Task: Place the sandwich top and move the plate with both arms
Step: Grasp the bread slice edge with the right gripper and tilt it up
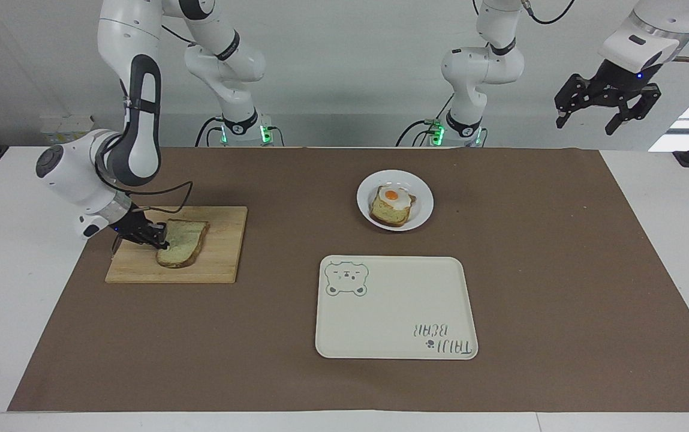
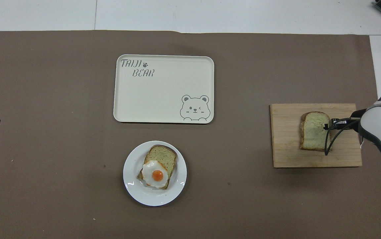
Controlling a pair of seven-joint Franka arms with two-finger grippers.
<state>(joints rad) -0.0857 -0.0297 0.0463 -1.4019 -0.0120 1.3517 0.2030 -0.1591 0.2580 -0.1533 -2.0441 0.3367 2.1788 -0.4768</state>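
The sandwich top (image 1: 183, 243), a plain pale slice with a brown crust, lies on a wooden cutting board (image 1: 218, 264) at the right arm's end of the table. My right gripper (image 1: 161, 236) is low at the slice's edge and shut on it. In the overhead view, the gripper (image 2: 328, 126) pinches the slice (image 2: 313, 131) at its side. The small white plate (image 1: 423, 211) holds a bread slice with a fried egg (image 1: 392, 204) and stands near the robots. My left gripper (image 1: 607, 114) waits open, high up off the left arm's end of the table.
A cream rectangular tray with a bear drawing (image 1: 395, 306) lies farther from the robots than the plate (image 2: 177, 186); it also shows in the overhead view (image 2: 163, 89). A brown mat (image 1: 560, 270) covers the table.
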